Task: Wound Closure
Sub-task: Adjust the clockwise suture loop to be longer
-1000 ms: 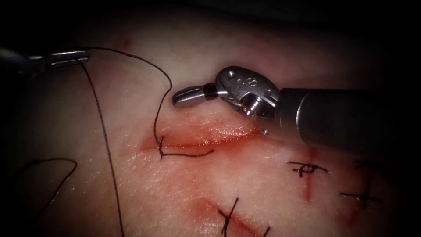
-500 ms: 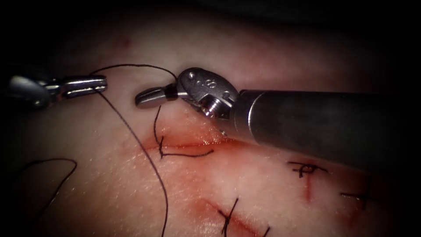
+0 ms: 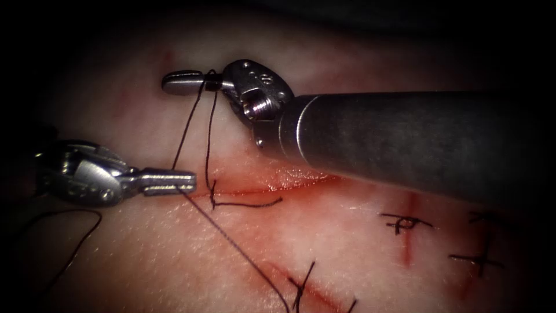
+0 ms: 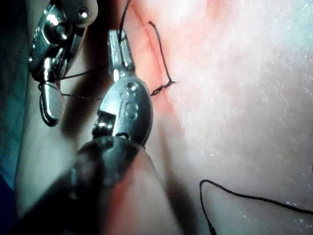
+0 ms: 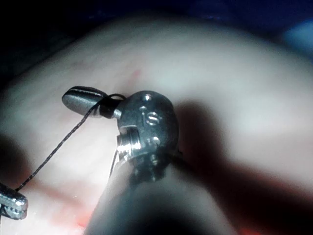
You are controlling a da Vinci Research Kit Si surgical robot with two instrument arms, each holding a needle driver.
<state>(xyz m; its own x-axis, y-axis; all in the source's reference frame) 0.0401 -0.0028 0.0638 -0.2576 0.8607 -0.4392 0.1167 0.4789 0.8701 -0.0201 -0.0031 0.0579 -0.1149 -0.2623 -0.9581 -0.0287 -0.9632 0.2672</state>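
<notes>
The thread rises out of the tissue at a stitch on the left end of the cut, where a short tail lies flat along the lower edge. From the stitch one strand climbs to the right tool, above the cut, and loops over its jaws near the hinge; those jaws are pressed together with the thread wrapped round the outside, not pinched between them. A second strand drops from the loop to the left tool, which sits just left of the stitch with its jaws pinching the thread near their tips. Below that grip the thread runs slantwise down across the tissue. A slack loop of thread lies at the far left. Red fluid lines the cut. Finished stitches with cut ends cross other cuts lower right.
</notes>
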